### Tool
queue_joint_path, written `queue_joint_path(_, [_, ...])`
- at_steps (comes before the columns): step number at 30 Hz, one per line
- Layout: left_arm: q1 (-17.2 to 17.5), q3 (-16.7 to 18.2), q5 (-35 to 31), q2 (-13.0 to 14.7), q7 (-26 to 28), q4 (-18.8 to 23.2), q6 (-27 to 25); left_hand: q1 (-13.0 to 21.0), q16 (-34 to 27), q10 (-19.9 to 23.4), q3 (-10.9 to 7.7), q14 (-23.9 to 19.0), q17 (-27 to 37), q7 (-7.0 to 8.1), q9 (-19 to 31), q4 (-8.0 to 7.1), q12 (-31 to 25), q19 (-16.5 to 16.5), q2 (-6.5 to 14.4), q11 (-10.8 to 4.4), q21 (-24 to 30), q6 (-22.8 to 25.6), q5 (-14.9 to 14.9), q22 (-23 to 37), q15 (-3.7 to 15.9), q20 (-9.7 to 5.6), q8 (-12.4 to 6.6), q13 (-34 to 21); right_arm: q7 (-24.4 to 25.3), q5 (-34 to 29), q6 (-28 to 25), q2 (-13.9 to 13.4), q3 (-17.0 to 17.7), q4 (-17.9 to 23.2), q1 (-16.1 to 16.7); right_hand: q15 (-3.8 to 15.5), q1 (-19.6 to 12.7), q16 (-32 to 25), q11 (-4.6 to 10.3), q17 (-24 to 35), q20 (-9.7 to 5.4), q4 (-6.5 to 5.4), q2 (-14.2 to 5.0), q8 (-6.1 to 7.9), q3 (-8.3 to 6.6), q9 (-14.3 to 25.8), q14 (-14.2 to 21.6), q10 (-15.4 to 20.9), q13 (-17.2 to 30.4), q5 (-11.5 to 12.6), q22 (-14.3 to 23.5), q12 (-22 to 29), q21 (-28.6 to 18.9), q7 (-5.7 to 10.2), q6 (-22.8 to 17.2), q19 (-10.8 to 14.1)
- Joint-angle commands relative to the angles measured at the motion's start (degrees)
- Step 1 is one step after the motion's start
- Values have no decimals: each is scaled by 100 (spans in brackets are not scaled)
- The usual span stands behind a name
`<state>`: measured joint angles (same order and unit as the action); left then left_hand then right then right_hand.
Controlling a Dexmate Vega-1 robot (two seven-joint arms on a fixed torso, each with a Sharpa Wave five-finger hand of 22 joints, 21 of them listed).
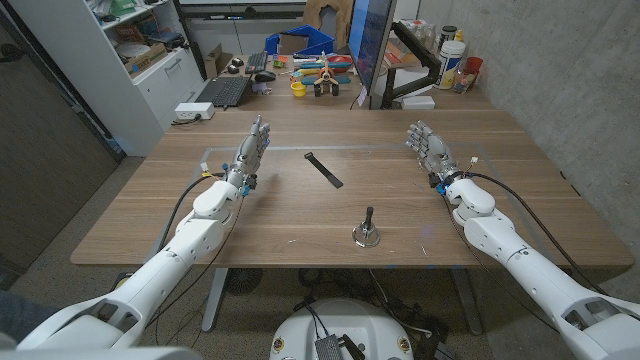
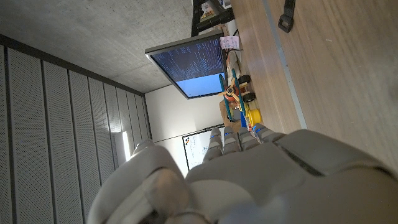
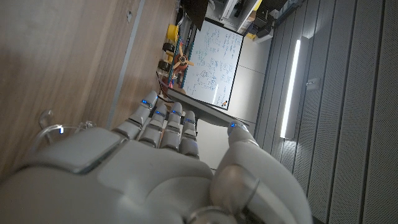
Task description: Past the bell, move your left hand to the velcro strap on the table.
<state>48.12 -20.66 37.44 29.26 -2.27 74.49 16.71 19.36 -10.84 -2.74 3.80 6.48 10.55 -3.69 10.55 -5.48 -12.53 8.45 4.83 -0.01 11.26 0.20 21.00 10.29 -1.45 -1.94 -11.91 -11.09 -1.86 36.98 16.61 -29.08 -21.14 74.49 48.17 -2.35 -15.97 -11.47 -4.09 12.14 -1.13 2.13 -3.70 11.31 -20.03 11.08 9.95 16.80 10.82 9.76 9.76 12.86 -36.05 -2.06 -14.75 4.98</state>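
- The left hand (image 1: 254, 143) is being held above the desk (image 1: 300, 215) on the robot's left side, fingers stretched out and close together, with nothing in them.
- The velcro strap (image 1: 323, 169) is lying flat on the desk as a dark diagonal strip, near the middle and toward the far half; it is being left untouched, and a clear stretch of bare wood is being shown between it and the left hand.
- In the left wrist view one end of the velcro strap (image 2: 286, 15) is being seen off to the right of the left hand (image 2: 249, 180), which is being taken as a sign that the approach is not yet made.
- The bell (image 1: 367, 232) is standing upright nearer the front edge, on the robot's side of the strap and somewhat to its right, well apart from both hands.
- The right hand (image 1: 430, 148) is being held up on the robot's right, fingers extended and holding nothing; it is not being called on by the task.
- The task is being judged as barely begun: the whole reach to the strap is being left to do.
- The bell is being judged as no real obstacle, since it is sitting off the direct line from the left hand to the strap.
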Motion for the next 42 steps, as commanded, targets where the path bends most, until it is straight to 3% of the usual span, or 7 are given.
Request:
queue_joint_path(1, [-2, 87, 1, -45, -81, -27, 7, 56, -36, -39, 2, 40, 13, -39, 18, -31, -27, 41, 17, -8, 45, 2, 38, 12, -11, 23, -33, -11, -48, -79, -23, 53, 58, 30, 42, -11, -58, -31, 12, 24, 5, 11, -4, 32, -39, 7, 39, 42, 28, 23, 10, 25, -14, 4, -32, 51])
queue_joint_path(42, [317, 197, -396, 180, 237, 629, -230, 258, -32, 38, -84, -21, 8, 6, 24, 47, -23, 83, 184, -34, 35, 149, -4, 13, -6, 82, -55, -14, -136, -168, 55, 191, 111, 39, 87, 6, -37, -34, 16, -16, 19, 30, -14, 34, -22, 7, 65, 67, 26, 22, 14, 30, 106, 12, -68, 84])
